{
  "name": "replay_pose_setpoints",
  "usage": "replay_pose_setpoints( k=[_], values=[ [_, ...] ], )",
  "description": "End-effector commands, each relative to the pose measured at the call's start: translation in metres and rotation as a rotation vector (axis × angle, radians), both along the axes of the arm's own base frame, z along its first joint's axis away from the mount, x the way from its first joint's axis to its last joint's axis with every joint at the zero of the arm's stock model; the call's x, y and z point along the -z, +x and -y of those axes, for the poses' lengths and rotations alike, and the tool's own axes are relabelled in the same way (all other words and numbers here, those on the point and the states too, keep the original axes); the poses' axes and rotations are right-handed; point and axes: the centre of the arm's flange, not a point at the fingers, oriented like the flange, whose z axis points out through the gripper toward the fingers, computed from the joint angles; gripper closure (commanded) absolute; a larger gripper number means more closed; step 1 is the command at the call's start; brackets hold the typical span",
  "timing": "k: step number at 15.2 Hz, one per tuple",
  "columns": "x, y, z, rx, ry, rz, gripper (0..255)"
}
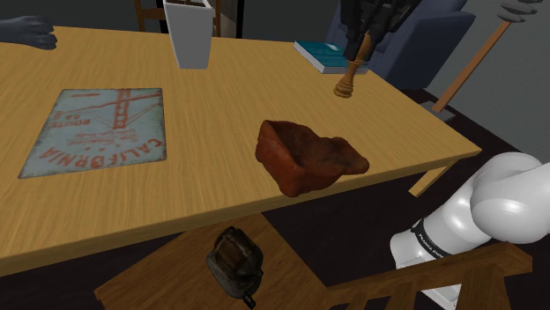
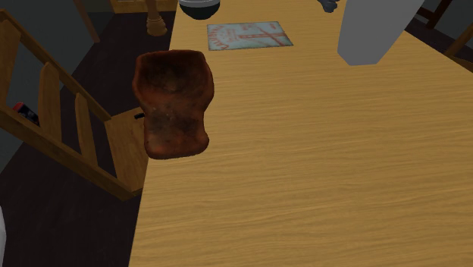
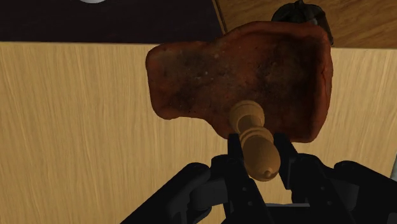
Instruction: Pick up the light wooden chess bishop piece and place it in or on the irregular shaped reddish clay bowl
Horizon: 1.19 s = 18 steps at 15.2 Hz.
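Observation:
The light wooden bishop hangs base-down high above the near side of the wooden table. My black gripper is shut on its upper part. In the wrist view the gripper clasps the bishop between its fingers, and the piece's base points toward the reddish clay bowl beyond it. The lumpy bowl sits at the table's near edge, nearly below the bishop. In the second exterior view the bowl overhangs the table's edge a little.
A tall white container stands at the back of the table, beside a California placemat and a teal book. A wooden chair below the near edge carries a dark object. A chair back stands beside the bowl.

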Motion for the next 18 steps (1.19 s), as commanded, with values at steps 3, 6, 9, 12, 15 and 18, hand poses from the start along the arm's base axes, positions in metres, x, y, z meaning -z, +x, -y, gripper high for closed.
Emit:
replay_pose_setpoints(
  k=[3, 6, 9, 12, 15, 18],
  values=[
    [0.016, -0.006, -0.015, 0.002, 0.0, -0.001, 255],
    [0.032, -0.006, -0.015, 0.002, 0.0, -0.001, 255],
    [0.048, -0.006, -0.015, 0.002, 0.0, -0.001, 255],
    [0.064, -0.006, -0.015, 0.002, 0.0, -0.001, 255],
    [0.079, -0.006, -0.015, 0.002, 0.0, -0.001, 255],
    [0.094, -0.006, -0.015, 0.002, 0.0, -0.001, 255]
  ],
)
